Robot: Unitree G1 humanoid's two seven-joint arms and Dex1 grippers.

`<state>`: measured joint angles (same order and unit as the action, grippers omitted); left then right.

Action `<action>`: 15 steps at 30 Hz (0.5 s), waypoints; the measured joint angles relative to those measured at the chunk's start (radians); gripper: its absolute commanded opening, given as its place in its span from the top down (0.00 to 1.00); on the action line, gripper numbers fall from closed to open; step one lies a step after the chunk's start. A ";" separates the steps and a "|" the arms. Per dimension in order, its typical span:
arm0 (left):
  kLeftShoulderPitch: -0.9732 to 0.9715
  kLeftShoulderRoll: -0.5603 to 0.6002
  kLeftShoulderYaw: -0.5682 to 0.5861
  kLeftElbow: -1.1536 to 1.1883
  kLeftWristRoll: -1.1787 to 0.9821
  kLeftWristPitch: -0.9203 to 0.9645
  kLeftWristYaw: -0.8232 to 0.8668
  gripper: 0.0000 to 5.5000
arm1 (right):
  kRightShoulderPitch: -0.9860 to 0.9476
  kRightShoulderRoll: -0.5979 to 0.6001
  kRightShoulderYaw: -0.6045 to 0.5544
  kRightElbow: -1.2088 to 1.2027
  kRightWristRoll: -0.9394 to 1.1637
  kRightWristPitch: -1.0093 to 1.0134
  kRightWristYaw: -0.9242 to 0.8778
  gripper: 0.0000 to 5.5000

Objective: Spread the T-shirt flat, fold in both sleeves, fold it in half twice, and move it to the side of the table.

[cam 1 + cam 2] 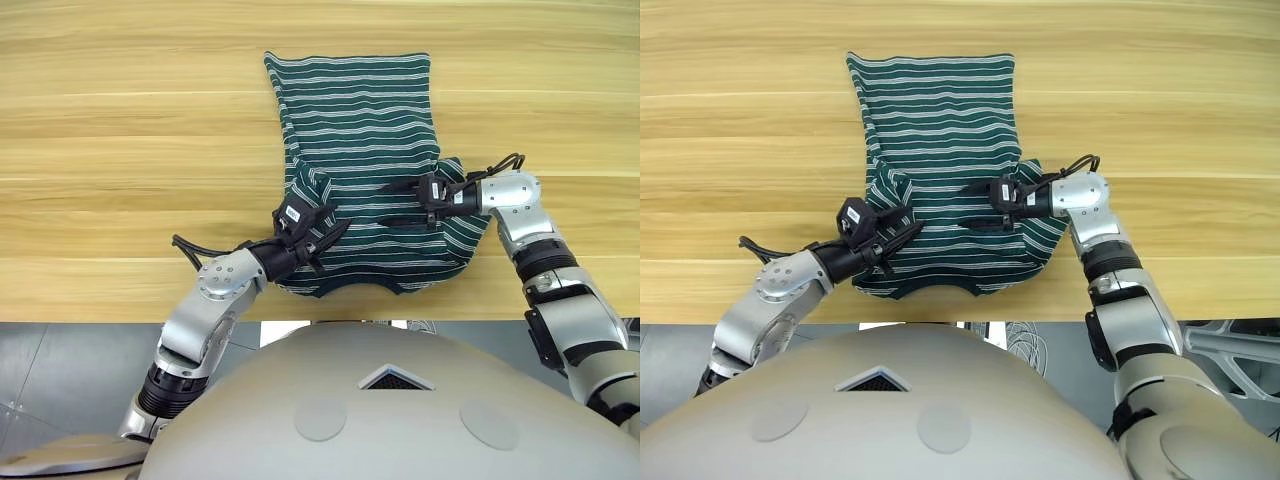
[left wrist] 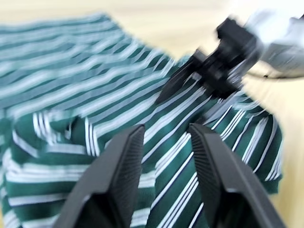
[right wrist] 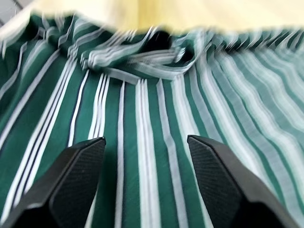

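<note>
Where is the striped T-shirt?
In the head views, the T-shirt lies centred on the table, its near end under the left claw and right claw.

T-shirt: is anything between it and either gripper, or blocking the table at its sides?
Nothing visible does. The left gripper and right gripper, both open, sit directly over the near end of the T-shirt. Nothing stands on the table to either side of it.

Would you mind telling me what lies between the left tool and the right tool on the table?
Only green striped T-shirt fabric lies between the left tool and the right tool, seen in the left eye view.
</note>
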<state>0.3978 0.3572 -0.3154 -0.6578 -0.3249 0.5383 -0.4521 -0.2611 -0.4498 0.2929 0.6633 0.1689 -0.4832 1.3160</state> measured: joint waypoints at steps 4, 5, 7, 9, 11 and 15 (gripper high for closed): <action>-0.015 0.019 0.087 -0.035 -0.038 -0.007 -0.015 0.52 | 0.049 0.002 -0.108 -0.164 0.232 0.082 0.101 0.42; -0.022 0.042 0.111 -0.016 -0.066 -0.023 -0.059 0.52 | 0.072 -0.004 -0.148 -0.218 0.304 0.112 0.119 0.42; -0.051 0.073 0.137 0.046 -0.074 -0.064 -0.124 0.52 | 0.113 -0.035 -0.223 -0.296 0.382 0.162 0.124 0.42; -0.082 0.088 0.138 0.117 -0.054 -0.110 -0.155 0.52 | 0.171 -0.095 -0.286 -0.315 0.353 0.163 0.070 0.42; -0.086 0.091 0.103 0.202 0.008 -0.165 -0.159 0.52 | 0.290 -0.136 -0.354 -0.322 0.333 0.167 0.001 0.42; -0.031 0.095 0.044 0.367 0.109 -0.302 -0.159 0.52 | 0.496 -0.172 -0.489 -0.301 0.363 0.223 -0.037 0.42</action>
<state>0.3669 0.4526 -0.2713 -0.2906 -0.2157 0.2366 -0.6115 0.2347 -0.6221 -0.1961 0.3621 0.5318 -0.2599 1.2785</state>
